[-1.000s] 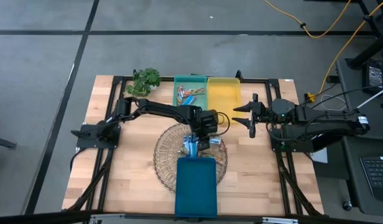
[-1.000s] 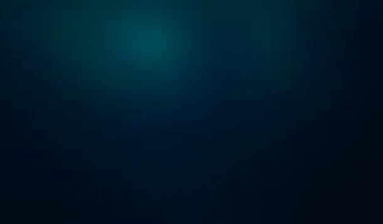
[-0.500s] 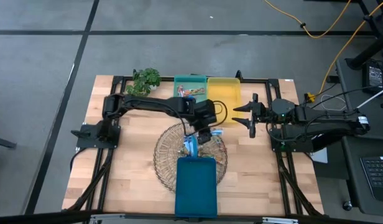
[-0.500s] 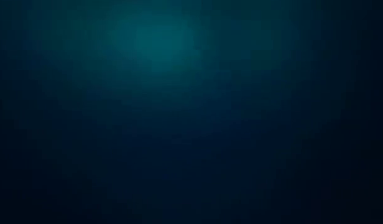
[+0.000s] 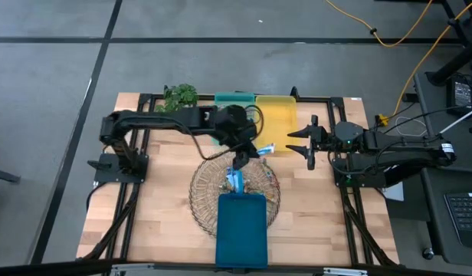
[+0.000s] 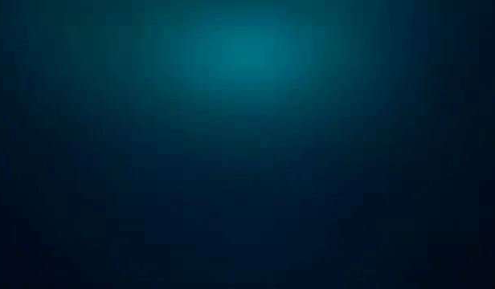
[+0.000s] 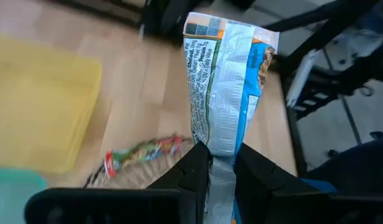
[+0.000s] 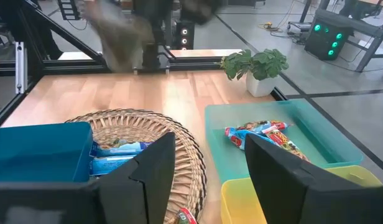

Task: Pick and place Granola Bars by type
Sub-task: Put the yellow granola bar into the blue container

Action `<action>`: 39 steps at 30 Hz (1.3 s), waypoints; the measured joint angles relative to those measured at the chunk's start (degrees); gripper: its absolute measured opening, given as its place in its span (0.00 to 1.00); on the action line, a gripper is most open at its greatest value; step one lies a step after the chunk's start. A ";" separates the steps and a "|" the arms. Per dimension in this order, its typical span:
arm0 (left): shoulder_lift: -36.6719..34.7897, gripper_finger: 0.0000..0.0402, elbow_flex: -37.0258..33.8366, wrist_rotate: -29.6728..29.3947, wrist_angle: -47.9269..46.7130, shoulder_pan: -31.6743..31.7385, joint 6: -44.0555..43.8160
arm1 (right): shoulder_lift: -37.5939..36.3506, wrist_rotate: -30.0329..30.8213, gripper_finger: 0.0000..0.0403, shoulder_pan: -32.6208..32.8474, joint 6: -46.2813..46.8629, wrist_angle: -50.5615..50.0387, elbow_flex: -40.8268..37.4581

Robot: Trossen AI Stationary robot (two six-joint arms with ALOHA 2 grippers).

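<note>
High view: left gripper (image 5: 247, 152) hangs above the wicker basket's (image 5: 201, 188) far rim, near the yellow tray (image 5: 276, 115), clamped on a silvery-blue granola bar (image 5: 264, 149). Right gripper (image 5: 303, 143) waits right of the trays, fingers apart.

Left wrist view: the fingertips (image 7: 194, 165) pinch the bar's (image 7: 226, 99) crimped end; the wrapper looks light, crinkly and slippery, so a seam hold probably suits.
</note>
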 joint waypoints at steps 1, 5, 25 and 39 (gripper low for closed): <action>-1.14 0.14 0.00 -0.06 0.02 -0.30 0.66 | 0.00 0.00 0.49 0.00 0.14 0.00 0.00; -5.24 0.14 0.00 -0.03 0.24 -1.99 2.68 | -0.01 0.00 0.49 0.00 3.02 0.00 0.00; -10.24 0.14 0.00 0.75 0.47 -21.07 5.67 | -0.01 -0.02 0.49 0.02 7.71 0.04 0.00; -5.17 0.14 0.02 -9.81 5.12 -28.85 5.12 | -0.02 0.00 0.49 0.01 7.57 0.02 0.00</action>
